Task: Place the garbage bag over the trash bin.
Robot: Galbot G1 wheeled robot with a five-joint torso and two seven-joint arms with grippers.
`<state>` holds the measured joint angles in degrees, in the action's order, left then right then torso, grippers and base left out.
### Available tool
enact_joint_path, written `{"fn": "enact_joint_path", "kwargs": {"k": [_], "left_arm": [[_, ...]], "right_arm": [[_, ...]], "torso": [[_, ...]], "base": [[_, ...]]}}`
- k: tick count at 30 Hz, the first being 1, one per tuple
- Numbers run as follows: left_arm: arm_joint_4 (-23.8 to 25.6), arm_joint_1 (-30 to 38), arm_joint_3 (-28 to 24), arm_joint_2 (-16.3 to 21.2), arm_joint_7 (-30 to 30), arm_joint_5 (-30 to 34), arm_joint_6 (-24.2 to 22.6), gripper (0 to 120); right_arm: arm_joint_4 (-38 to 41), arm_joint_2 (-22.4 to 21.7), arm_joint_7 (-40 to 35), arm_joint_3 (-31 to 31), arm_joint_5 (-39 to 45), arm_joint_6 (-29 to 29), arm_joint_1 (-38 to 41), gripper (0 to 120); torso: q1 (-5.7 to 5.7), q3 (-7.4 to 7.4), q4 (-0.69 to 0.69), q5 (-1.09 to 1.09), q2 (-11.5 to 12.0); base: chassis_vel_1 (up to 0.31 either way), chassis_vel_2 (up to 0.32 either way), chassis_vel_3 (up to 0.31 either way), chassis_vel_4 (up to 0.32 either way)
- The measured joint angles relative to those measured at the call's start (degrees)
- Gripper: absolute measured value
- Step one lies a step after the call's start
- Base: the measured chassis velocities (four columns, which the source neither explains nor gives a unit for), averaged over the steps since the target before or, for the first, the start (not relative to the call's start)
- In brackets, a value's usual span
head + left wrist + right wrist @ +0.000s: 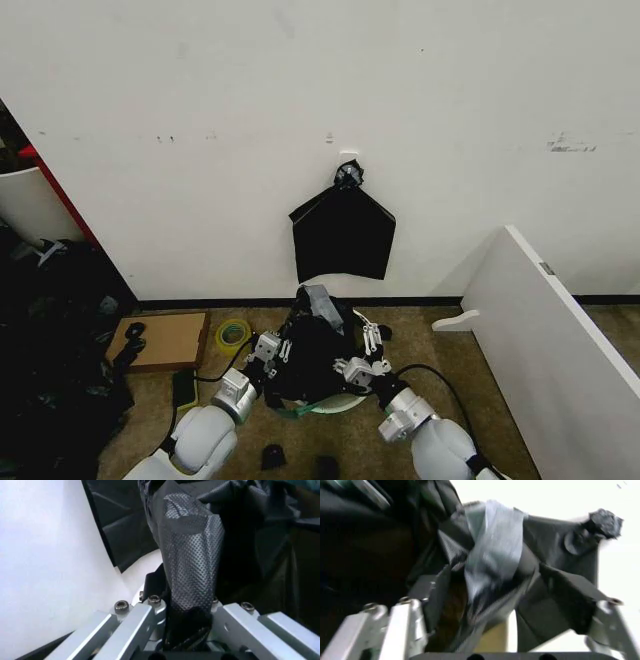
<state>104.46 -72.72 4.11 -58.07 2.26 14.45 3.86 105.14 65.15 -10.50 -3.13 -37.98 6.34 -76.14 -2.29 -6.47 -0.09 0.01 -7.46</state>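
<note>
The garbage bag (312, 345) is draped over the trash bin (335, 403) on the floor by the wall, below the hanging black bundle of bags (343, 236). The left gripper (270, 350) holds the bag's left side, its jaws closed on a fold of film (190, 562). The right gripper (367, 352) is at the bag's right side, jaws spread wide, with film (490, 558) between its 2 fingers. A white board (560, 330) leans to the right.
</note>
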Motion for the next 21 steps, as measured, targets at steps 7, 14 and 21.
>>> {"fn": "enact_joint_path", "kwargs": {"k": [7, 14, 21], "left_arm": [[0.2, -0.4, -0.1, 0.4, 0.2, 0.3, -0.1, 5], [-0.1, -0.6, 0.1, 0.7, 0.5, 0.1, -0.2, 5], [0.2, -1.8, 0.2, 1.1, 0.5, -0.1, -0.3, 5]], "right_arm": [[-0.5, 0.5, -0.9, -0.6, -1.7, -0.8, -0.1, 40], [-0.1, 0.9, -0.6, -0.6, 0.4, 4.4, -0.3, 16], [0.7, 0.8, 1.3, -0.6, 5.0, 6.0, -0.1, 0]], "torso": [[0.0, 0.0, 0.0, 0.0, 0.0], [0.0, 0.0, 0.0, 0.0, 0.0], [0.0, 0.0, 0.0, 0.0, 0.0]], "base": [[0.0, 0.0, 0.0, 0.0], [0.0, 0.0, 0.0, 0.0], [0.0, 0.0, 0.0, 0.0]]}}
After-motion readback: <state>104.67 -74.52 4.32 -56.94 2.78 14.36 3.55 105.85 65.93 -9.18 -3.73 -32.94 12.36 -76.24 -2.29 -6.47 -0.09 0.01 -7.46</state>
